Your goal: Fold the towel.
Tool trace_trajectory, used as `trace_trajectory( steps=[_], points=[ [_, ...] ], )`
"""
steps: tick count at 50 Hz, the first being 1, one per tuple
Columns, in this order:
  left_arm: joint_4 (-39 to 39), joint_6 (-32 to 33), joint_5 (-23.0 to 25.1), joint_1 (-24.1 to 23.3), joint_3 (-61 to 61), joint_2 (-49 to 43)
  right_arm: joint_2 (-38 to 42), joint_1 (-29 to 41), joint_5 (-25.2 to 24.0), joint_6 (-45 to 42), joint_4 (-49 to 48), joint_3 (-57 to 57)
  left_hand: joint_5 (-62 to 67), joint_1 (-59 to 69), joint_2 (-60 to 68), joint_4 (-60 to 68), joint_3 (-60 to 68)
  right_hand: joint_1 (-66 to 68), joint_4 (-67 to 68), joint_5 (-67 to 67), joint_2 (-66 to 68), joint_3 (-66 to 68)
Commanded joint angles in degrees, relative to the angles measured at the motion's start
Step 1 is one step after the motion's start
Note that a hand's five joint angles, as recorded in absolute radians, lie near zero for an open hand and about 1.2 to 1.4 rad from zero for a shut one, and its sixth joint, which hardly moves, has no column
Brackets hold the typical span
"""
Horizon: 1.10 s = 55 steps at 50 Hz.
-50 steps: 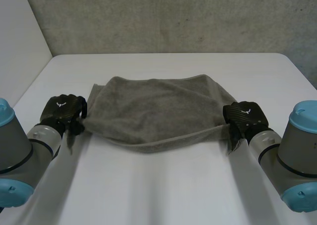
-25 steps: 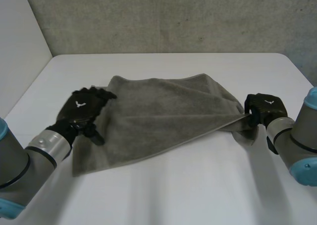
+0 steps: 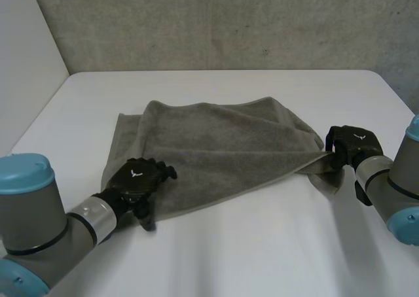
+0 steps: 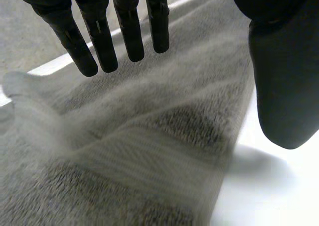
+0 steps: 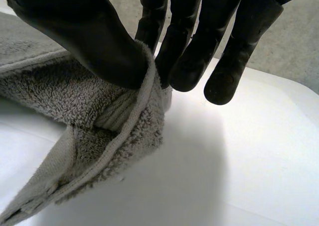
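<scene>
Just towel [image 3: 222,146] on white table [image 3: 262,251], concrete wall [image 3: 229,22] behind; left robot hand [image 3: 136,182] spread, right robot hand [image 3: 352,143] pinching corner.

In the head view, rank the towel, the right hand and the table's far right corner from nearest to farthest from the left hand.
1. towel: right beneath the left hand, at its near left edge.
2. right hand: across the towel, pinching its right corner.
3. table's far right corner: beyond the right hand, farther back.

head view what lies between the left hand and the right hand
The towel: in the head view it spans the whole stretch, from under the open left hand to the corner pinched by the right hand.
</scene>
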Motion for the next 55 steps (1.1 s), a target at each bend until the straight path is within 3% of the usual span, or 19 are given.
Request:
trace_trajectory(
  steps=[1, 17, 27, 37, 42, 45, 46, 55],
  points=[
    [0.5, 1.5, -3.6, -0.7, 0.8, -1.8, -0.2, 0.4, -0.2, -0.2, -0.1, 0.5, 1.8, 2.1, 2.3, 2.3, 2.1, 3.6, 3.4, 3.2, 3.7, 3.5],
    [0.9, 1.4, -6.0, -3.3, 7.3, -9.3, -0.5, 0.4, -0.5, -0.3, -0.1, 0.8, 14.7, 15.0, 15.3, 15.2, 15.0, 3.6, 3.4, 3.2, 3.7, 3.5],
    [4.5, 0.8, -9.7, -3.2, 8.9, -9.4, -0.6, 0.4, -0.7, -0.4, -0.1, 0.8, 22.6, 22.9, 23.2, 23.1, 22.9, 3.6, 3.4, 3.2, 3.7, 3.5],
    [4.9, 0.8, -10.1, -3.2, 9.6, -9.8, -0.6, 0.4, -0.8, -0.9, -0.1, 0.8, 25.2, 25.5, 25.7, 25.7, 25.4, 3.6, 3.4, 3.2, 3.7, 3.5],
    [5.1, 0.9, -10.1, -3.2, 10.0, -9.9, -0.6, 0.4, -0.8, -1.1, -0.1, 0.9, 34.8, 35.1, 35.3, 35.3, 35.0, 3.6, 3.4, 3.2, 3.7, 3.5],
    [5.1, 0.9, -10.3, -2.9, 10.2, -9.7, -0.8, 0.4, -0.8, -1.1, -0.1, 1.1, 44.2, 44.5, 44.7, 44.7, 44.5, 3.6, 3.4, 3.2, 3.7, 3.5],
    [5.1, 0.8, -10.3, -2.6, 10.1, -9.4, -1.0, 0.4, -0.8, -1.1, -0.1, 1.1, 53.3, 53.6, 53.8, 53.8, 53.6, 3.6, 3.4, 3.2, 3.7, 3.5],
    [4.9, -0.4, -9.8, -1.1, 7.9, -4.4, -7.5, 0.7, -3.0, -5.9, 0.2, 2.2, 53.4, 53.7, 53.9, 53.9, 53.7, 3.6, 3.4, 3.2, 3.7, 3.5]
  ],
)
